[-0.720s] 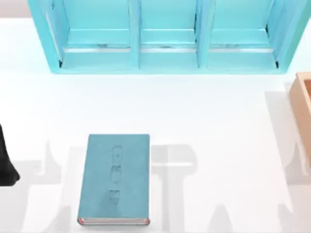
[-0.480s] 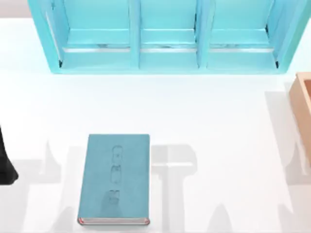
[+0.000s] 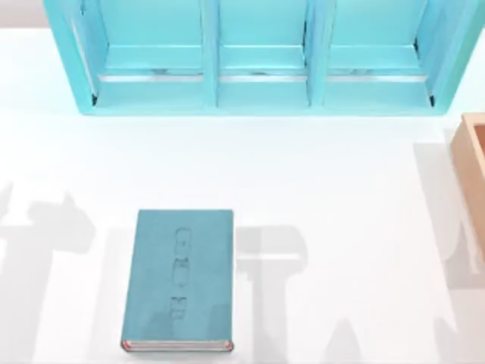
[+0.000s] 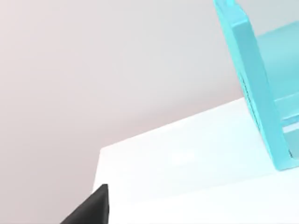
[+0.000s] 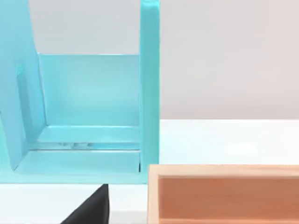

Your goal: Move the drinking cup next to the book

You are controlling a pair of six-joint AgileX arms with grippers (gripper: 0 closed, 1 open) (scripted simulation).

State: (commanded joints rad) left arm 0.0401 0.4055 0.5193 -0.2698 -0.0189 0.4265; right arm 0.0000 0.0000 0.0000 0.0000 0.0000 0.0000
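From above, you see the book [image 3: 178,279] flat on the white table [image 3: 341,189], left of centre, well before the turquoise shelf unit [image 3: 258,57]; a wooden box [image 3: 474,163] sits at the right edge; each wrist view gives you one dark fingertip, left [image 4: 91,207] and right [image 5: 91,207], so you cannot tell either grip

Turquoise shelf unit [image 3: 258,57] at back; wooden box [image 3: 474,163] far right.

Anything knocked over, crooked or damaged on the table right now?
Nothing stands out. The book lies flat and square on the white table, cover up. The turquoise shelf unit stands upright at the back, and the wooden box sits at the right edge.
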